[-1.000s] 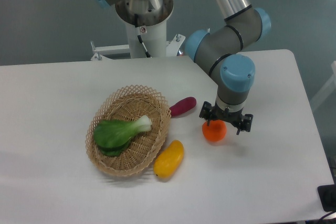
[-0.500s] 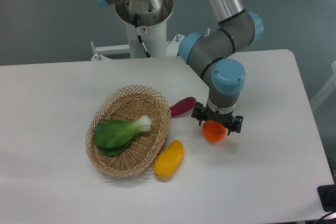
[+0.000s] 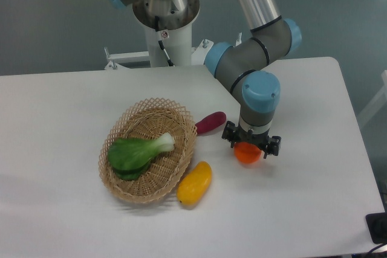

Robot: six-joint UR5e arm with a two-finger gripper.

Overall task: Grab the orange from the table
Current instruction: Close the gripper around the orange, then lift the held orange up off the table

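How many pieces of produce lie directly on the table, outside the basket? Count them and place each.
3: the orange under the claw, the purple vegetable by the basket's right rim, the yellow fruit below it.

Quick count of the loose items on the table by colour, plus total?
Orange: 1, the orange under the gripper
Yellow-orange: 1, oblong fruit
Purple: 1, oblong vegetable
Green: 1, bok choy
Tan: 1, wicker basket
Total: 5
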